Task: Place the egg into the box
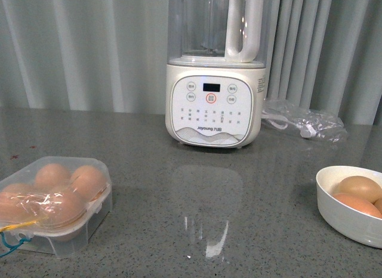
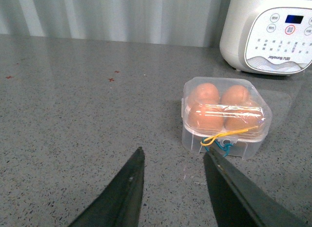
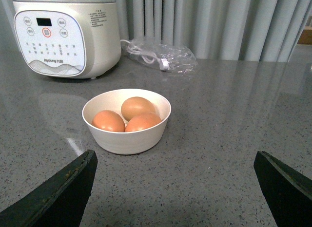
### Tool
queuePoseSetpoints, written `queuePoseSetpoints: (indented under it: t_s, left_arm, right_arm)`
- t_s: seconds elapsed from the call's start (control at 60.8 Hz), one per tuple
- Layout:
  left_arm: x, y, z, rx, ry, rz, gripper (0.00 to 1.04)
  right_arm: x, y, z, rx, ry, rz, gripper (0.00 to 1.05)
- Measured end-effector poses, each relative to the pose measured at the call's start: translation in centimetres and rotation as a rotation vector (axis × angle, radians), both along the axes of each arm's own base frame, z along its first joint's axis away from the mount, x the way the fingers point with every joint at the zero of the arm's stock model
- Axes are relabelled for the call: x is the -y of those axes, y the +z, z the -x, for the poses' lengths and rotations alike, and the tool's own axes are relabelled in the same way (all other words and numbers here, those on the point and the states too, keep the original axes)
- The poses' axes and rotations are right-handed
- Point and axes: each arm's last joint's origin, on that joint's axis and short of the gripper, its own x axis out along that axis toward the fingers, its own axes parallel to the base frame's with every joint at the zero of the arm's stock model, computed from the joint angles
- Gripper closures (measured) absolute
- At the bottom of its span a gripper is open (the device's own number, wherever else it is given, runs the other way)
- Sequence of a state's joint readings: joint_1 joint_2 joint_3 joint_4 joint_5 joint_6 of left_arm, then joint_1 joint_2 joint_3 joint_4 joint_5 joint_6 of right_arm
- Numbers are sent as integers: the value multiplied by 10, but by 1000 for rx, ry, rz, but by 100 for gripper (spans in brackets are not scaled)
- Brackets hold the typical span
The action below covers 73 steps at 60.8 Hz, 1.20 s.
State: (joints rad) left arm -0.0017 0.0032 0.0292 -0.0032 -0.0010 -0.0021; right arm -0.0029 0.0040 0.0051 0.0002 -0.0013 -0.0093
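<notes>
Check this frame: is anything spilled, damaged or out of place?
Nothing spilled or broken. One oddity: the box already holds four eggs with its lid shut, while three eggs stay in the bowl. Both hands are open and empty.

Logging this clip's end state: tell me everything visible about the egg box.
The box is a small clear plastic case, lid shut, resting flat on the grey table. All four cells hold brown eggs. A yellow and teal cord hangs at its front. It sits apart from the blender; nothing grips it.

Front faces blender; wrists low (both share it).
</notes>
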Motion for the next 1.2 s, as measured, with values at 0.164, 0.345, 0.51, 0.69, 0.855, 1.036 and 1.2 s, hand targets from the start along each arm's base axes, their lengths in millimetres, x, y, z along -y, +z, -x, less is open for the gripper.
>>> queuePoseSetpoints:
  t_s: [0.164, 0.345, 0.51, 0.69, 0.855, 1.036, 1.2]
  left_arm:
    - [0, 0, 0, 0, 0, 0, 31]
    - [0, 0, 0, 0, 0, 0, 6]
    - [0, 0, 0, 0, 0, 0, 7]
    - [0, 0, 0, 0, 0, 0, 7]
    - [0, 0, 0, 0, 0, 0, 7]
    - [0, 0, 0, 0, 0, 0, 7]
    - [0, 0, 0, 0, 0, 0, 7]
  right_arm:
    - [0, 0, 0, 0, 0, 0, 7]
    - [0, 0, 0, 0, 0, 0, 7]
    - [0, 0, 0, 0, 0, 0, 7]
    - [0, 0, 0, 0, 0, 0, 7]
    - [0, 0, 0, 0, 0, 0, 7]
    - [0, 0, 0, 0, 0, 0, 7]
    - [0, 0, 0, 0, 0, 0, 7]
